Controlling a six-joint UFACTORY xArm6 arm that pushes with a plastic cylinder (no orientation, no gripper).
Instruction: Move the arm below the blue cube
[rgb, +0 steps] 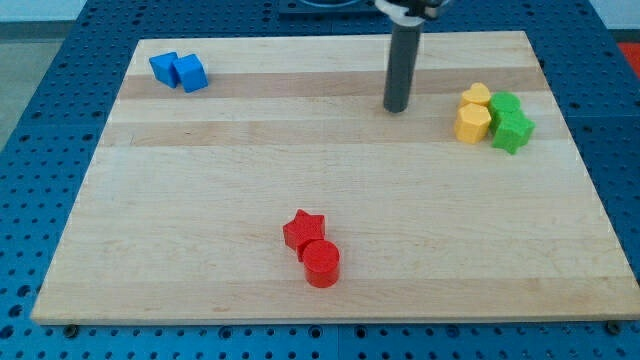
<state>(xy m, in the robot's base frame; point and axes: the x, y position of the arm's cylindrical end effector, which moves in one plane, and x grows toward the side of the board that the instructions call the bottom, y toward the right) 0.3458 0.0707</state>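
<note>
Camera view, the only one here: my tip (397, 109) rests on the wooden board (300, 170) in its upper part, right of centre, at the lower end of a straight dark rod that runs up out of the view's top edge. With no jaws or hand on this arm, the rod grasps nothing and touches no block. Far off toward the view's upper left sits the blue cube (191, 73), touching a second blue block (164, 67) of less clear shape on its left; my tip is well apart from both, off to their right and slightly lower in the view. Near the view's right edge a cluster of four blocks sits close together: a yellow heart-like block (476, 95) above a yellow hexagonal block (472, 123), with a green block (505, 104) and a green star (513, 131) just beside them. Toward the view's bottom centre, a red star (303, 229) touches a red cylinder (321, 263) below it.
</note>
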